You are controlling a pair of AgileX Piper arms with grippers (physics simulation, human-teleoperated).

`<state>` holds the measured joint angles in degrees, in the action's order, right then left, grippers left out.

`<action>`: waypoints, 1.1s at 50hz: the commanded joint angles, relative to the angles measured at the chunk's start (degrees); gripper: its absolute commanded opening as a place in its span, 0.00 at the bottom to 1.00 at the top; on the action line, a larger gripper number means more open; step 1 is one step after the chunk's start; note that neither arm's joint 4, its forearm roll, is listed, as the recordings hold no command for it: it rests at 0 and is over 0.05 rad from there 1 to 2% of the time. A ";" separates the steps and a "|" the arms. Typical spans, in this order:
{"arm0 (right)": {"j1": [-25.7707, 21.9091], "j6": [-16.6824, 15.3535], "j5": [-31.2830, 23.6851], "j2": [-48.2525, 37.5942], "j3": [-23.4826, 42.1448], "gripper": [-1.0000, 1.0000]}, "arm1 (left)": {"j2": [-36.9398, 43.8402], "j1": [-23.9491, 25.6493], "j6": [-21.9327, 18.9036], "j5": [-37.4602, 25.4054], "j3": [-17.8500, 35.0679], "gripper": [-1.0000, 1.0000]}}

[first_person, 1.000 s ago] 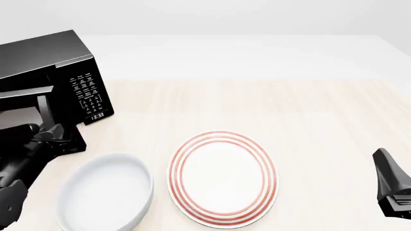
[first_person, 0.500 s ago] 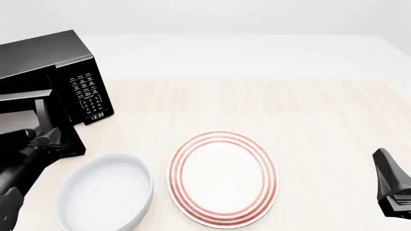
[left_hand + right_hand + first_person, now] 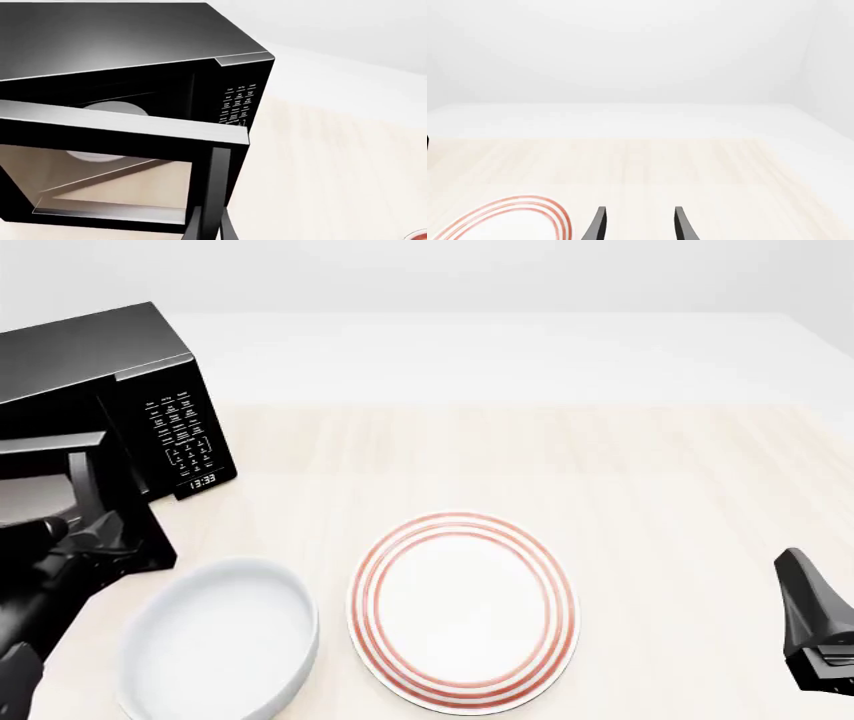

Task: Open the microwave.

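The left tool (image 3: 100, 530) is gripping the door of the large black boxy microwave (image 3: 120, 390), swinging it partway; wider pulling seems next. The right tool (image 3: 637, 225) is idling, narrowly parted.

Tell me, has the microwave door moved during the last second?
Yes. In the front view the microwave door has swung further open, its free edge farther left of the fixed button panel, drawn by the left gripper.

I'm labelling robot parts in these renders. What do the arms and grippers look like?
Both are glossy black, with no visible cables or markings. The left arm shows chunky, angular links. The right gripper has two thin, tapered, slightly curved black fingers; from the front it appears as a dark wedge-shaped body.
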<state>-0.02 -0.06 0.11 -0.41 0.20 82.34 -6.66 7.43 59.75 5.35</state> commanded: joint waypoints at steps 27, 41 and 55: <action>0.01 -0.01 0.00 0.01 0.00 1.00 | -5.19 2.95 0.59 1.76 1.27 0.00; 0.01 0.01 0.00 0.00 0.00 1.00 | -5.82 2.83 0.79 1.55 0.88 0.00; 0.00 -0.01 0.00 0.01 0.00 1.00 | -4.61 1.63 2.46 2.62 0.55 1.00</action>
<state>-0.01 -0.06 0.11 -0.41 0.20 78.49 -5.46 8.75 61.28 4.93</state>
